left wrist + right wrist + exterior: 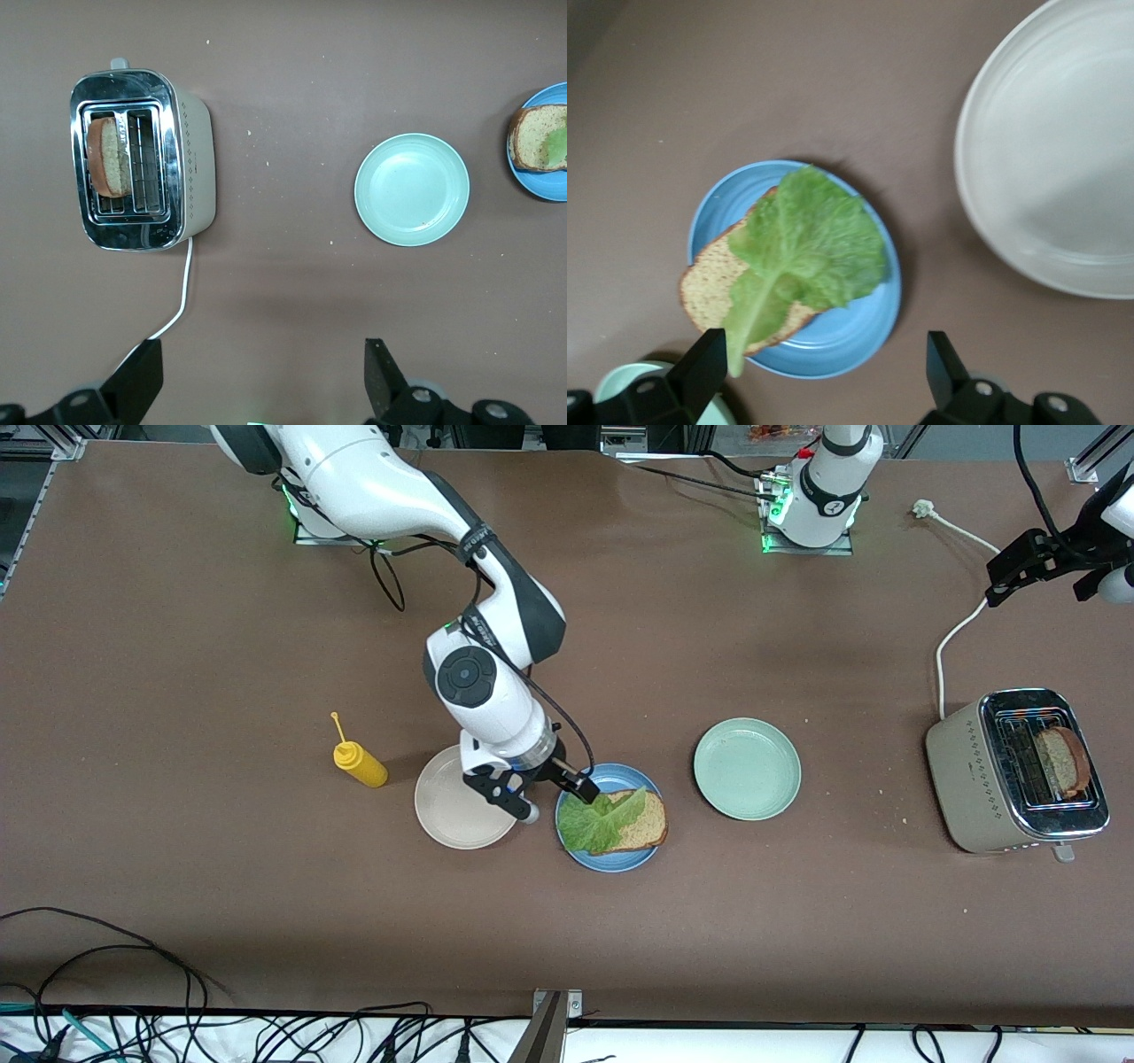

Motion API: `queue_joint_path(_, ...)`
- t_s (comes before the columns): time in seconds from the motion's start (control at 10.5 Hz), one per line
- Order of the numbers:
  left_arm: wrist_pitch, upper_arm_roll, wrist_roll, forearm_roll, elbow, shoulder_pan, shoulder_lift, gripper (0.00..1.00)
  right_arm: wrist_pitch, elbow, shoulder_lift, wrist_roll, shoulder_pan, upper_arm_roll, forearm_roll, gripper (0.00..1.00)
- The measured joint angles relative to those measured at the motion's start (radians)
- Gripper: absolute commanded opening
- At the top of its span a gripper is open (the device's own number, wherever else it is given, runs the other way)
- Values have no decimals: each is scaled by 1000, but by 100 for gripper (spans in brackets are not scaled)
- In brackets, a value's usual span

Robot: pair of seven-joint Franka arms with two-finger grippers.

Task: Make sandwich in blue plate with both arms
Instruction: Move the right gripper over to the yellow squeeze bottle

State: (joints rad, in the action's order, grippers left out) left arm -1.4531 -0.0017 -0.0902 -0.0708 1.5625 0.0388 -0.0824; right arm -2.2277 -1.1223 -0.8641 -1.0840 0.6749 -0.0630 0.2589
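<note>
Bare brown table [221,646] was seen round the blue plate [640,856], hemmed only by the cream plate [447,815] and the mint-green plate [747,768] beside it. The right gripper [549,797] was held spread and empty over the blue plate's rim, with a bread slice [645,825] and lettuce leaf [602,822] lying below it. The left gripper [261,376] was kept parted, gripping nothing, above the toaster [961,771] end.
</note>
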Motion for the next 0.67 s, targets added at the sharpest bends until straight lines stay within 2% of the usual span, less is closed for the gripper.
queue_joint_path(0.19, 0, 0, 0, 0, 0, 0, 0, 100, 198, 12, 57, 127, -51, -10, -18, 100)
queue_joint_path(0.38, 0, 0, 0, 0, 0, 0, 0, 100, 403, 14, 122, 313, -103, -47, -75, 100)
queue_joint_path(0.67, 0, -1, 0, 0, 0, 0, 0, 100, 655, 13, 173, 577, -114, -180, -96, 100)
